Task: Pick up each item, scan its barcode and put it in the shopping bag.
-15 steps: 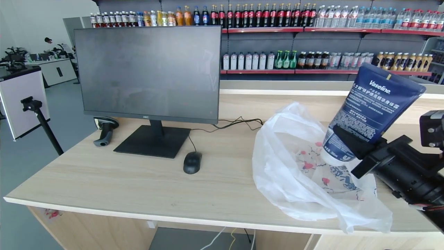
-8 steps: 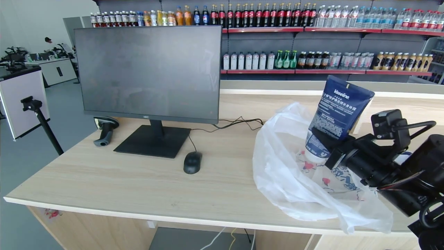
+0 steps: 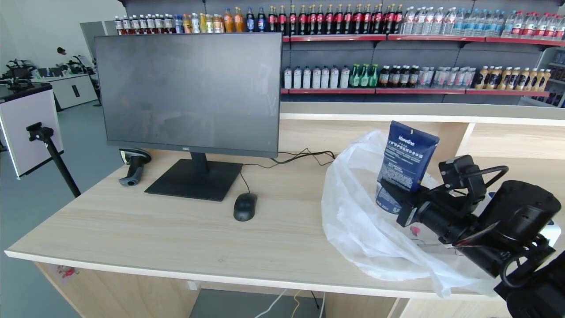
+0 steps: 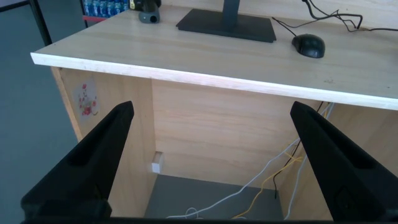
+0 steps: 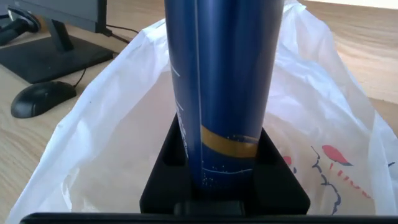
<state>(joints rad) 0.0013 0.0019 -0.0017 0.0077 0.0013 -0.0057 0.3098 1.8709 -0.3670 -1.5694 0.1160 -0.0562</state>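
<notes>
Wooden surface (image 3: 176,229), right of frame: my right fingers (image 5: 281,171) clamp the blue tube (image 3: 408,152) over the shopping bag (image 3: 357,221). My left fingers (image 4: 93,158) are spread apart.

A pale wooden bench (image 3: 176,229) spans the lower frame, with a raised wooden ledge (image 3: 353,117) behind it at centre right. Red shelves (image 3: 419,91) of drink bottles (image 3: 318,20) line the dark back wall (image 3: 375,55) along the top. Grey floor (image 3: 26,212) at left holds a black stand (image 3: 56,159). At upper left is what may be a white desk (image 3: 70,90).
</notes>
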